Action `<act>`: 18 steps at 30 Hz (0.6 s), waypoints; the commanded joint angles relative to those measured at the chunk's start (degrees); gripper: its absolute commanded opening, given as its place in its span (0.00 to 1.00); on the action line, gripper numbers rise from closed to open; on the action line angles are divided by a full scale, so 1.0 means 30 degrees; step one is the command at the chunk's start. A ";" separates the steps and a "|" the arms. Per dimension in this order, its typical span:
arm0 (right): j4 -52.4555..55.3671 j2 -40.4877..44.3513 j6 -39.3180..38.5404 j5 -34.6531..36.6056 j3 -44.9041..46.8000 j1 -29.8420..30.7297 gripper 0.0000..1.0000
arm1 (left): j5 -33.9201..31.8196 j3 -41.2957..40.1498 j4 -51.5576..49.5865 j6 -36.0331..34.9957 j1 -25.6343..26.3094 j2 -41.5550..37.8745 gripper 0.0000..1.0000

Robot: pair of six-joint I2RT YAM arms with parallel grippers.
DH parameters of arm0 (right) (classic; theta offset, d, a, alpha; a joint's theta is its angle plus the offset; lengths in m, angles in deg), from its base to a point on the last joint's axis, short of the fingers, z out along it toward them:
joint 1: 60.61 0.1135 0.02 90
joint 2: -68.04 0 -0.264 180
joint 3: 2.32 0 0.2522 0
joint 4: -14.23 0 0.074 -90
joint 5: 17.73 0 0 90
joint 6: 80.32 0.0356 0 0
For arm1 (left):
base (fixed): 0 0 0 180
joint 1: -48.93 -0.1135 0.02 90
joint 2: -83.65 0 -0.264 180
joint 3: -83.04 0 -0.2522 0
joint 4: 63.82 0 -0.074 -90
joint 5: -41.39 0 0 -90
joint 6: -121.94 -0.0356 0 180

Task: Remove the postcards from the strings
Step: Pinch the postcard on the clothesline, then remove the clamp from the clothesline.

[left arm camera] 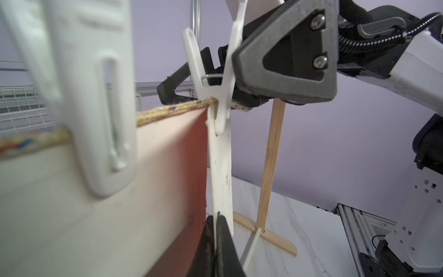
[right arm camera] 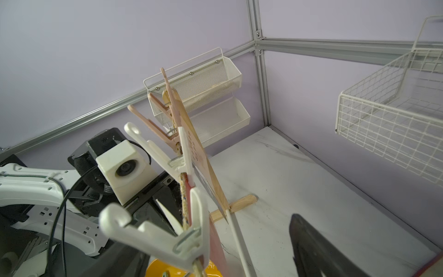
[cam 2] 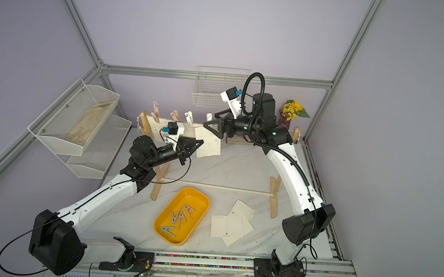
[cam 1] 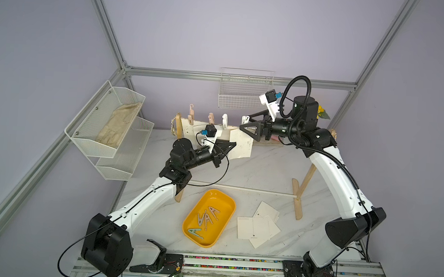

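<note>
A cream-white postcard (cam 1: 241,146), speckled with small dark marks, is seen hanging from the twisted beige rope (left arm camera: 167,112), at 12 o'clock from the yellow tray (cam 1: 221,202). One edge of it is pinched by the fully closed left gripper (left arm camera: 215,239). The white clothespin (left arm camera: 224,96) pinning it is straddled by the right gripper (cam 1: 242,122), whose jaws are spread wide. Several loose postcards (cam 1: 256,225) are laid at 3 o'clock from the tray.
</note>
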 commanded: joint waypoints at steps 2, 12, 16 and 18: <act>0.0618 -0.0382 -0.0796 -0.1780 -0.0654 -0.0046 0.82 | 0.0172 0.0415 0.1223 0.0661 -0.0165 0.0019 0.00; -0.3012 0.0390 -0.0243 -0.3325 0.1026 -0.0040 0.61 | 0.0318 0.0476 0.1372 0.1117 -0.0254 0.0381 0.00; -0.3330 0.0289 -0.0061 -0.3261 0.1038 -0.0024 0.53 | 0.0377 0.0558 0.1394 0.1259 -0.0334 0.0488 0.00; -0.3533 0.0314 0.0001 -0.3218 0.1067 -0.0005 0.48 | 0.0406 0.0588 0.1351 0.1322 -0.0332 0.0519 0.00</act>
